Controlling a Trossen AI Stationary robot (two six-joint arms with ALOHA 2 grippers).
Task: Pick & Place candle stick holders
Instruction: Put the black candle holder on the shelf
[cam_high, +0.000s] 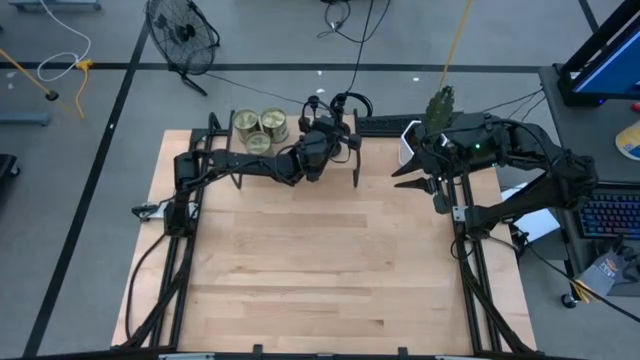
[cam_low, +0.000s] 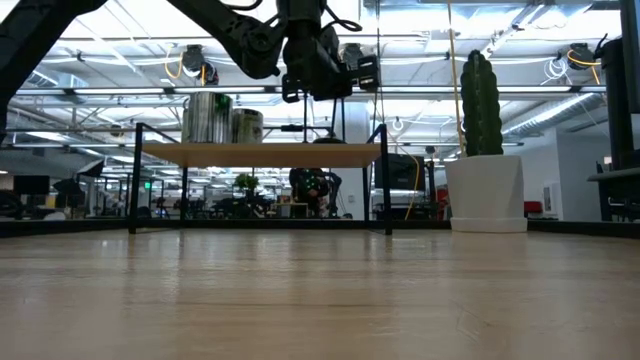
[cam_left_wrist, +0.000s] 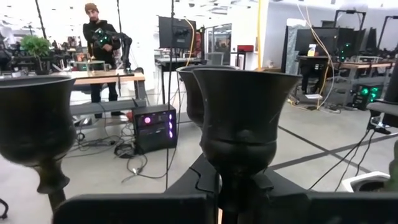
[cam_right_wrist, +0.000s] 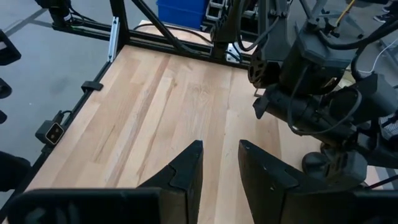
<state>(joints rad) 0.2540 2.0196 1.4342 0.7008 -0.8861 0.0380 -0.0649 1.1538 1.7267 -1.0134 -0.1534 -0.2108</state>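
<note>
Left gripper (cam_high: 335, 125): reached to the far edge of the table, raised to the level of a small wooden shelf on thin black legs (cam_low: 262, 154); its dark fingers (cam_left_wrist: 186, 205) sat on either side of the stem of a black goblet-shaped candle stick holder (cam_left_wrist: 244, 121), apparently clamped on it, though the contact itself was cut off at the frame edge. Second black candle stick holder (cam_left_wrist: 34, 121): stood just beside the first in the left wrist view; the rim of a third (cam_left_wrist: 188, 93) showed directly behind the held one. All three stood on the shelf at its right end, under the gripper. Squat greenish-gold round tins (cam_high: 258, 127), three: clustered on the same shelf at its left end, apart from the holders. Right gripper (cam_high: 418, 178): hung over the right side of the light wooden plank table (cam_high: 320, 260), near its far edge; its two dark wedge fingers (cam_right_wrist: 186, 168) stood parted with bare wood between them, nothing held. White square planter with a tall green cactus (cam_low: 484, 160): stood at the far right of the table, beside the shelf. Person in dark clothing (cam_left_wrist: 99, 46): stood at a workbench in the room beyond the table. Black floor fan (cam_high: 182, 35): on the grey floor past the table's far left corner.
</note>
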